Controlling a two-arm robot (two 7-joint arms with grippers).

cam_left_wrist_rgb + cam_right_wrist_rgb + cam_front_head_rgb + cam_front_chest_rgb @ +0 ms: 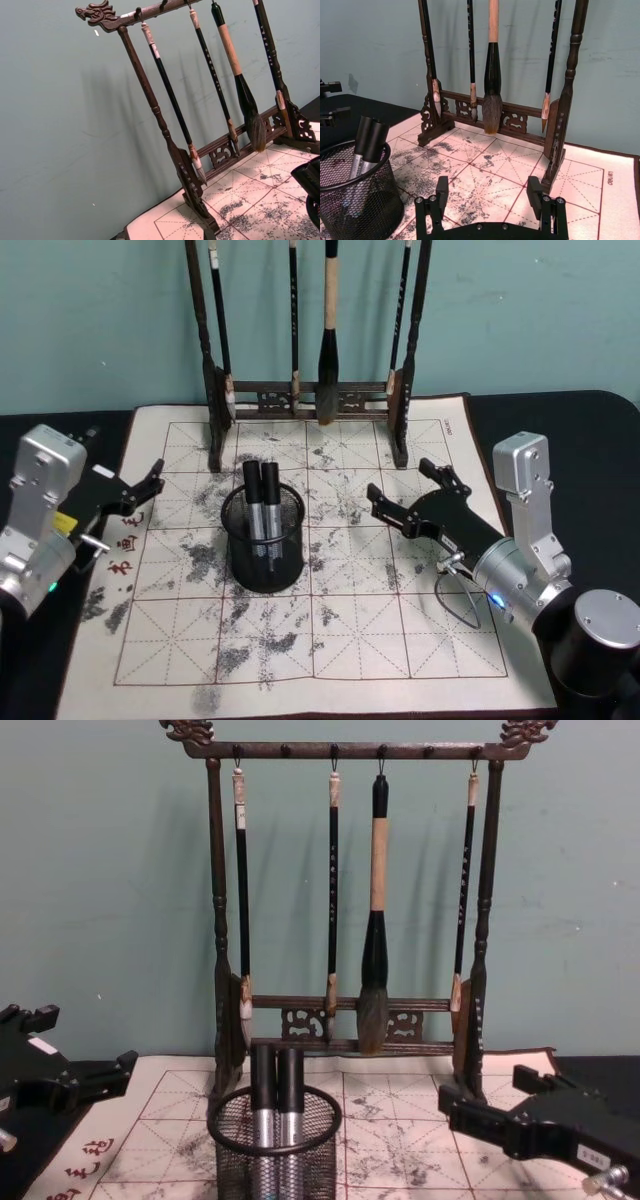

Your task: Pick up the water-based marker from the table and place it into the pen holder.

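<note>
Markers: two grey-bodied, black-capped markers (260, 502) stand upright in the pen holder (264, 540); none lies on the mat. Right claw (402, 495) is spread wide and empty, hovering low over the gridded mat (330, 640), to the right of the holder and apart from it. Left claw (150, 483) is likewise spread and empty at the mat's left edge. Risk, as judged: a sideways sweep by either claw could clip the light mesh holder and tip it, or a forward reach could strike the brush rack (310, 400) behind

Place: a calligraphy desk.
Clue: brush rack (310, 390) with hanging brushes at 12 o'clock.
Clue: ink-stained grid mat (330, 640) on it.
</note>
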